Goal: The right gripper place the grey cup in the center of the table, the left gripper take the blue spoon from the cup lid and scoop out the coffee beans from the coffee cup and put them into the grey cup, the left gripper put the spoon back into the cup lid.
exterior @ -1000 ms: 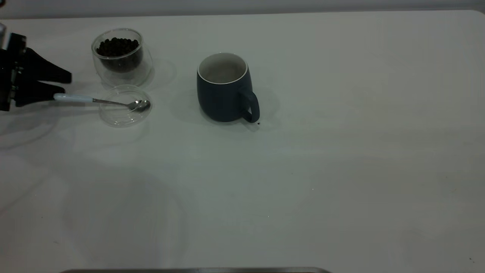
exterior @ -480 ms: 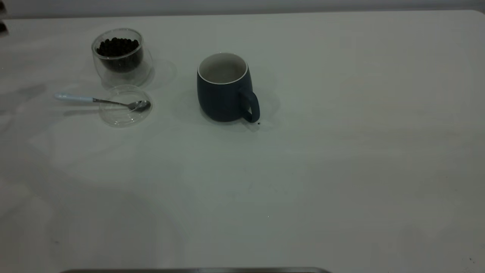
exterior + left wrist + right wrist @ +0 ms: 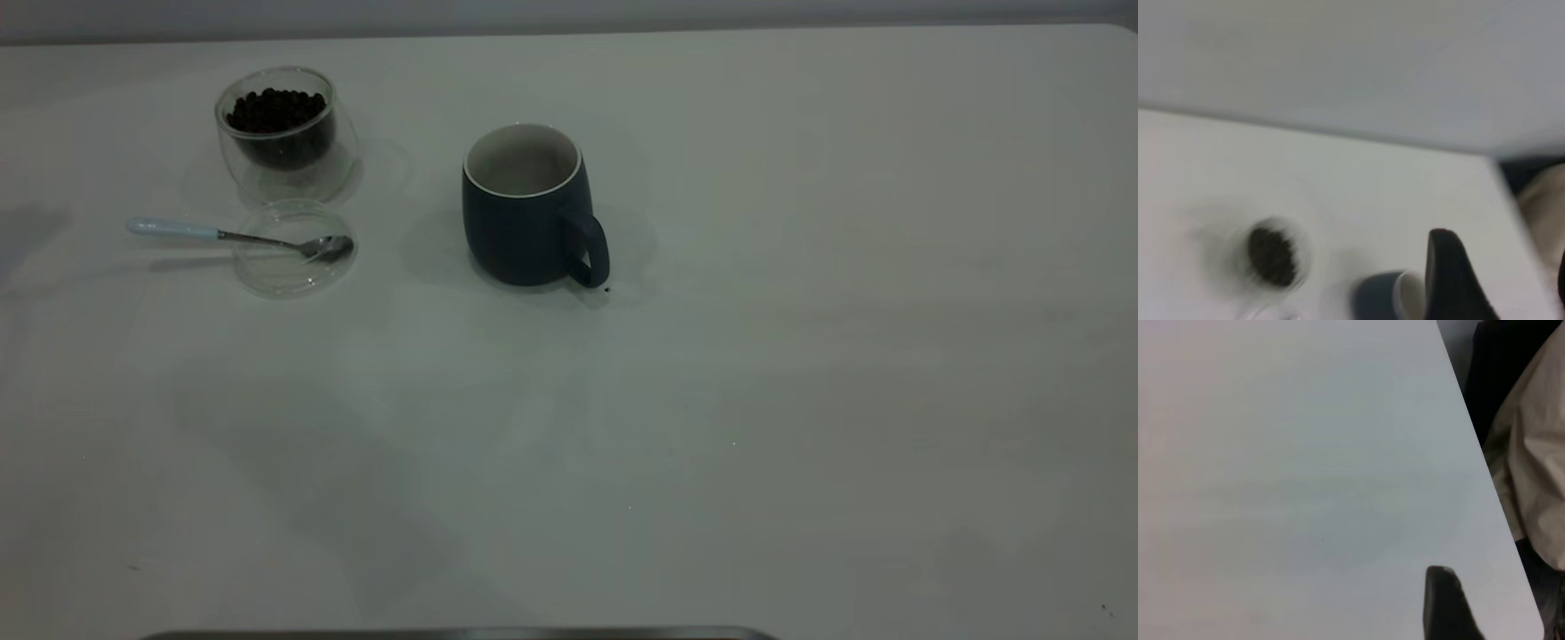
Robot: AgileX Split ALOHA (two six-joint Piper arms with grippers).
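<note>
1. Left gripper (image 3: 1511,293) is off the table, holding nothing; how far its fingers are spread I cannot tell. Right gripper (image 3: 1451,607): likewise unclear.
2. Mug (image 3: 527,206) sits mid-table; its contents are unclear.
3. Spoon (image 3: 233,236) rests in the lid (image 3: 293,258).
4. Beans (image 3: 276,110) fill the glass cup (image 3: 283,133).
5. Task looks finished.

My table (image 3: 800,356) is plain off-white. The rounded ceramic mug (image 3: 524,227) is matte dark blue-grey with a pale rim. Near-black roasted beans (image 3: 276,109) fill the clear glass cup (image 3: 286,133). The little spoon (image 3: 240,237) is shiny metal with a pale blue handle, and my finger (image 3: 1451,280) is black.
</note>
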